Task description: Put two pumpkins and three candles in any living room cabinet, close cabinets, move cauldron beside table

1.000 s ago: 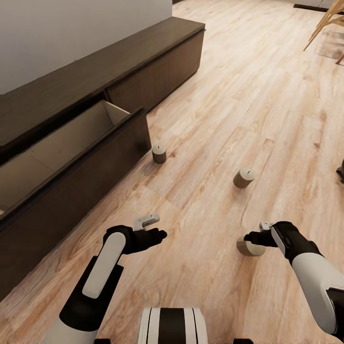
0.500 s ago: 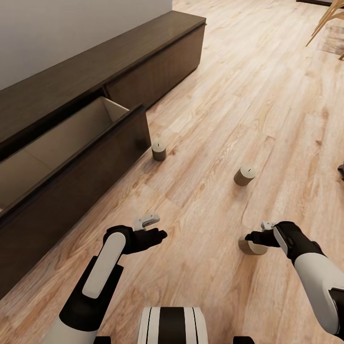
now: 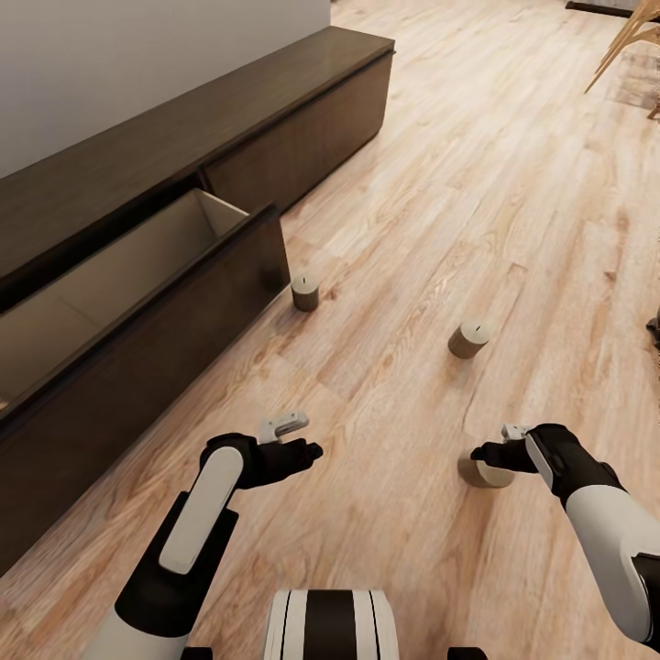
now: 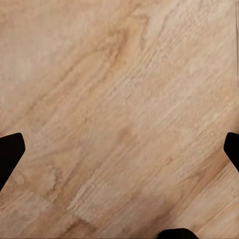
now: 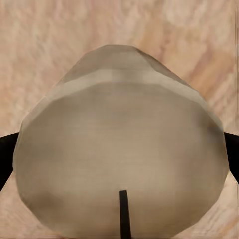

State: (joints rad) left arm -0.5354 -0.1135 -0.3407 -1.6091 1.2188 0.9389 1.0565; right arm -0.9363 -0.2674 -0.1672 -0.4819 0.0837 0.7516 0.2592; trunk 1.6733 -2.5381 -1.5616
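Three grey-olive candles are on the wood floor. One candle (image 3: 305,293) stands upright by the corner of the open drawer (image 3: 137,275) of the long dark cabinet (image 3: 275,119). A second candle (image 3: 468,339) stands upright farther right. The third candle (image 3: 486,474) sits right under my right gripper (image 3: 484,454). In the right wrist view this candle (image 5: 119,149) lies between the open fingertips (image 5: 6,149), wick end toward the camera. My left gripper (image 3: 302,451) hovers open over bare floor (image 4: 119,109). The pumpkins and the table are out of view.
The pulled-out drawer shows a pale interior and juts into the floor at left. A dark object (image 3: 654,328) is cut off at the right edge; what it is cannot be told. Pale wooden legs (image 3: 632,37) and a rug (image 3: 642,82) lie far right.
The whole picture has shifted slightly. Both arms hold nearly the same pose, and the right gripper stays over the nearest candle.
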